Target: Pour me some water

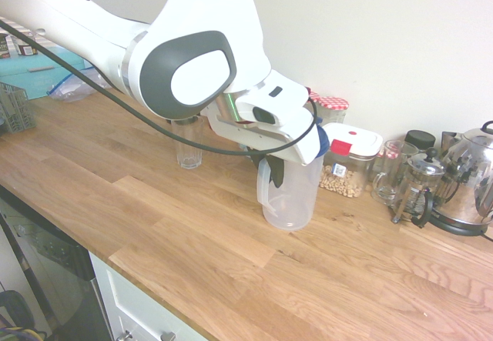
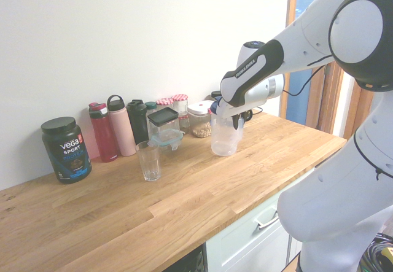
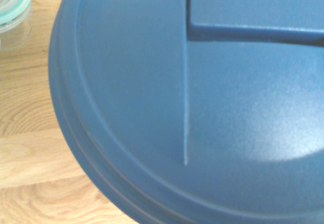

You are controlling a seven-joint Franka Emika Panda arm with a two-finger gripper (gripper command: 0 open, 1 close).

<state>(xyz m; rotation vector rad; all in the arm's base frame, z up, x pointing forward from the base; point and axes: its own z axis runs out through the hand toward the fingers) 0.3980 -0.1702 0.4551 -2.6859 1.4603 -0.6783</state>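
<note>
A clear plastic pitcher [image 1: 293,198] with a blue lid stands upright on the wooden counter [image 1: 154,225]. My gripper [image 1: 275,170] comes down from above and is shut on the pitcher's handle [image 1: 264,185]. From the other side, the gripper [image 2: 236,121] sits at the top of the pitcher [image 2: 224,140]. The blue lid [image 3: 202,107] fills the wrist view. An empty drinking glass [image 1: 187,145] stands on the counter a short way from the pitcher, also seen as the glass [image 2: 148,160] nearer the front. I cannot tell whether there is water in the pitcher.
Along the wall stand a white-lidded food box [image 1: 348,164], a French press [image 1: 420,188], a kettle [image 1: 471,183], several bottles [image 2: 120,126], a Vega tub [image 2: 66,149] and a teal-lidded container [image 2: 166,138]. The counter's front edge [image 1: 146,283] runs close by.
</note>
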